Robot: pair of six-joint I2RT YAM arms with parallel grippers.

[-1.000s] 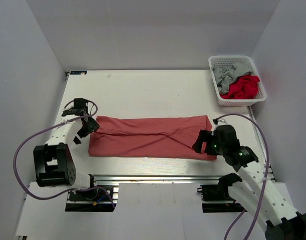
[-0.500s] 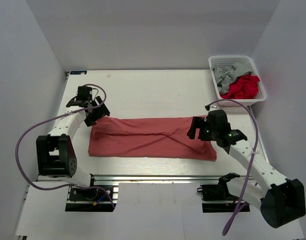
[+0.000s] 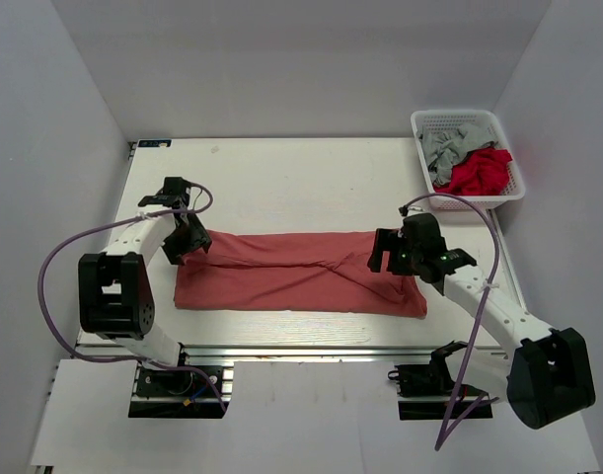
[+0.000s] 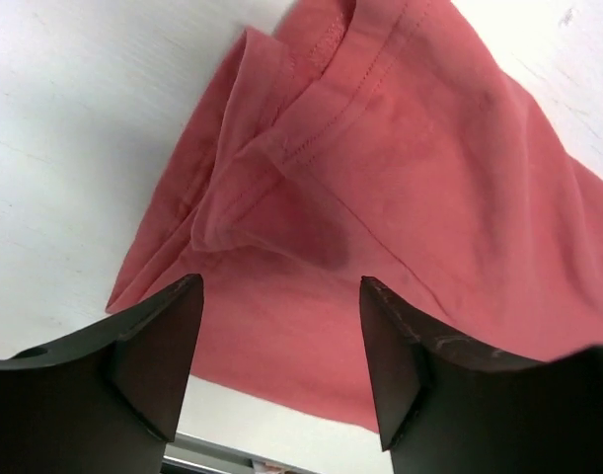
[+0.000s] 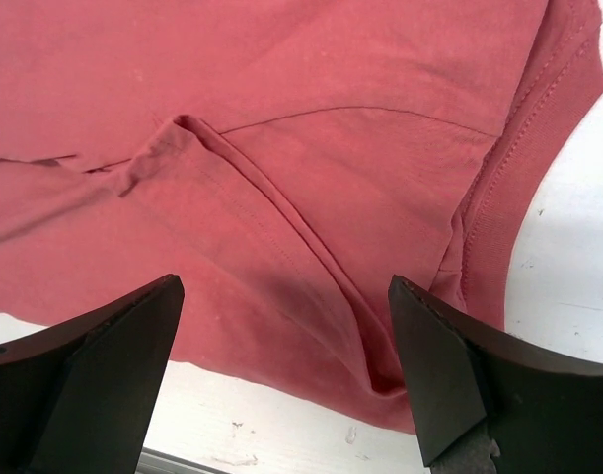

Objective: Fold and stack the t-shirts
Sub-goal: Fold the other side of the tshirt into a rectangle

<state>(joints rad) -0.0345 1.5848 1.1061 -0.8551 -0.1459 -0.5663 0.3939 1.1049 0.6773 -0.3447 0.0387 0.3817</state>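
A white table (image 3: 311, 178) is spanned by a muted salmon-red cloth t-shirt (image 3: 291, 276) folded into a long band. Beyond that shirt's right end, a white plastic mesh basket (image 3: 424, 123) is filled with a brighter red t-shirt (image 3: 479, 173) and a grey t-shirt (image 3: 447, 146). The left gripper (image 3: 188, 247) and right gripper (image 3: 385, 252) are spread, empty, over the shirt's left and right ends.

End effectors: 2 (left end effector (image 3: 188, 247), right end effector (image 3: 383, 257)). T-shirts: 3, namely salmon-red t-shirt (image 3: 299, 274), brighter red t-shirt (image 3: 479, 173) and grey t-shirt (image 3: 447, 146). Basket (image 3: 457, 201): 1.

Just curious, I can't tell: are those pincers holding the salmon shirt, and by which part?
Nothing is held. The left pincer and right pincer both hang open over the salmon shirt, one at each end.
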